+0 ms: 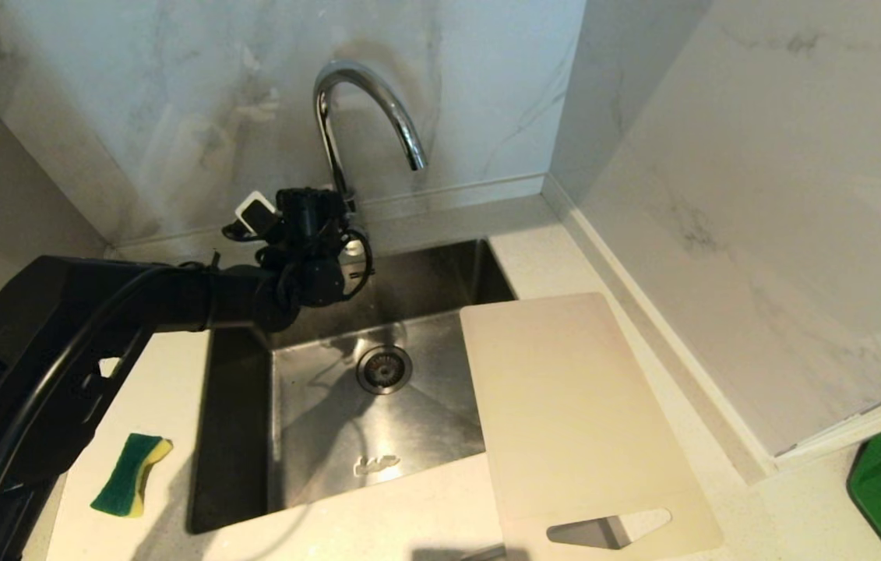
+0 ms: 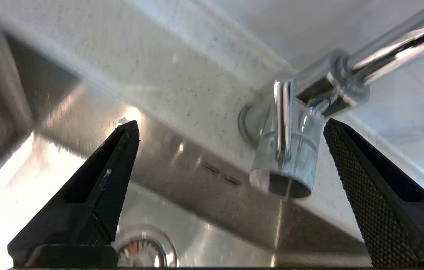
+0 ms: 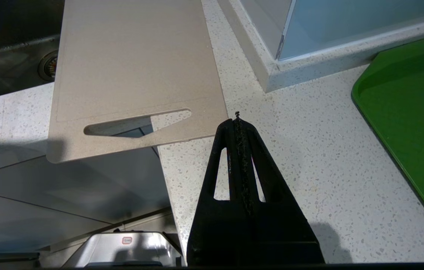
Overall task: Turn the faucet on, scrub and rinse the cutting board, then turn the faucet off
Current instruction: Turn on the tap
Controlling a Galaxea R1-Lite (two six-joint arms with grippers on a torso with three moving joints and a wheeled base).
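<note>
Faucet (image 1: 366, 109) rises behind steel sink (image 1: 440, 269) (speckled counter (image 1: 643, 514), marble walls).

Head view overhead, wrist views close, sink (image 1: 378, 405) shared

Faucet (image 1: 368, 109): base and side lever hidden in the head view behind the left gripper (image 1: 335, 234), whose fingertips cannot be made out there; in the left wrist view the spout (image 2: 403, 41) runs out of frame beyond the gripper's wide-spread fingers (image 2: 99, 180), and the sink (image 2: 5, 93) wall to one side of them is blurred. Cutting board (image 3: 133, 67): far end cut off by the frame edge ahead of the pressed-together right gripper (image 3: 237, 120). Green tray (image 3: 410, 108): only one corner shows, beside that gripper.
</note>
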